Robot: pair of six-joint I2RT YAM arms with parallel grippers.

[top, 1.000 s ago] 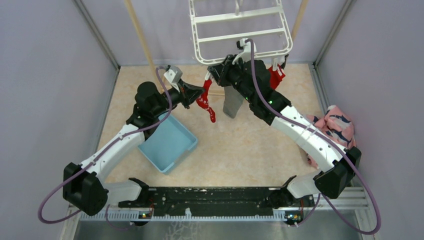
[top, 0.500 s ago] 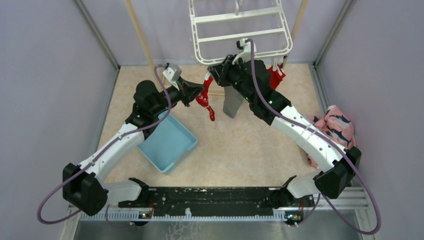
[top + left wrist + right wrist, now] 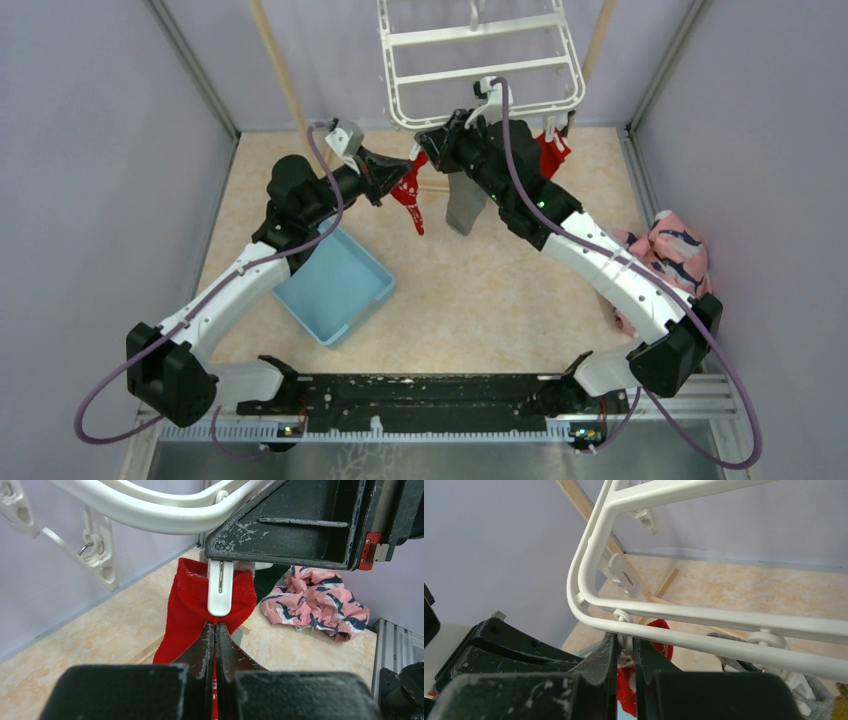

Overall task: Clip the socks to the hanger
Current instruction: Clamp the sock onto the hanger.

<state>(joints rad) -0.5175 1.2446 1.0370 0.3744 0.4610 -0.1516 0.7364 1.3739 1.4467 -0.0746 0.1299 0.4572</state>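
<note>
The white hanger (image 3: 480, 62) hangs at the back. My left gripper (image 3: 215, 626) is shut on a red sock (image 3: 182, 612) and holds its cuff up under the frame's near-left corner. A white clip (image 3: 220, 592) lies over the front of that cuff. My right gripper (image 3: 626, 642) is shut on the top of this clip, just under the frame rail (image 3: 724, 617). In the top view the two grippers, left (image 3: 403, 178) and right (image 3: 430, 140), meet at the sock (image 3: 411, 200). A grey sock (image 3: 463, 205) and another red sock (image 3: 552, 152) hang from the frame.
A light blue tray (image 3: 335, 285) sits on the floor under the left arm. A pink cloth with dark prints (image 3: 672, 250) lies at the right wall. Two wooden poles (image 3: 280, 70) lean at the back beside the hanger. Free clips (image 3: 97, 545) dangle along the frame.
My left arm has moved up and to the right with the red sock, bringing its cuff to the clip. The right arm has stayed put on the clip.
</note>
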